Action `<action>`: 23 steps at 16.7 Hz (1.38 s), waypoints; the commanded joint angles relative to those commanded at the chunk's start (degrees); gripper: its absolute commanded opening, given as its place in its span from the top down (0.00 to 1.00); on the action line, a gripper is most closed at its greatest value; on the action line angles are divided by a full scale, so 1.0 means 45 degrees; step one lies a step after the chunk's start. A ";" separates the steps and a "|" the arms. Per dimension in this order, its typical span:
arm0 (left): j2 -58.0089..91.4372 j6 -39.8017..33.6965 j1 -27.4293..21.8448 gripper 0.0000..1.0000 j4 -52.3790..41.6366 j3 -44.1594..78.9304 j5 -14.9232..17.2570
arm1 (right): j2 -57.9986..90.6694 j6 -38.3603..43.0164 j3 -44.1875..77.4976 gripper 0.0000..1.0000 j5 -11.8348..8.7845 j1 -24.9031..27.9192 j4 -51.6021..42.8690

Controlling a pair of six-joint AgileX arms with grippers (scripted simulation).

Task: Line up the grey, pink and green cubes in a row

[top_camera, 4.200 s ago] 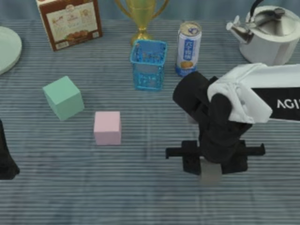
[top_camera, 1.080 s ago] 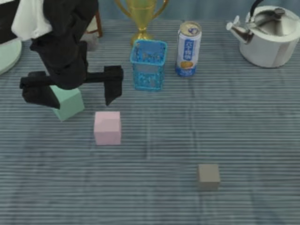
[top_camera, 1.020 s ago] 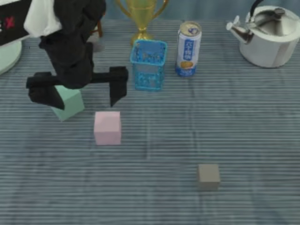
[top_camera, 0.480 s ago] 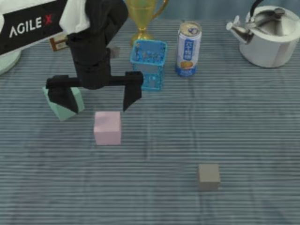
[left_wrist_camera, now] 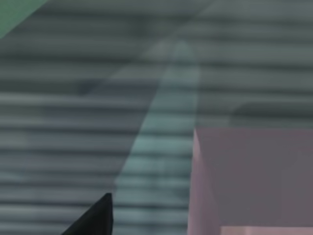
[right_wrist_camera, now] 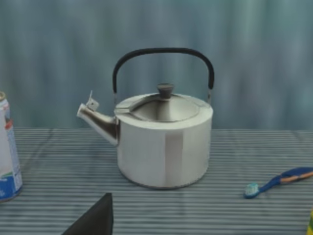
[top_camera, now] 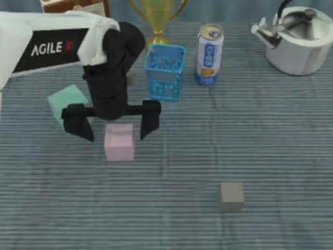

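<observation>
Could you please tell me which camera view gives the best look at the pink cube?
The top view: the pink cube shows whole, between the open fingers of the left gripper. The left wrist view shows only part of it, close up. The right wrist view does not show it.

A pale pink cube (top_camera: 119, 141) sits on a blue-grey striped tablecloth (top_camera: 270, 135), with a mint-green cube (top_camera: 61, 101) left of it and a dull grey-brown cube (top_camera: 231, 195) to its lower right.

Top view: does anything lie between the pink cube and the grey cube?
No. In the top view only bare striped tablecloth separates the pink cube from the grey cube; the open left gripper hovers over the pink one.
</observation>
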 joint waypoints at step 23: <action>0.0508 -0.0007 -0.0014 1.00 0.1163 -0.0788 0.0005 | 0.0000 0.0000 0.0000 0.00 0.0000 0.0000 0.0000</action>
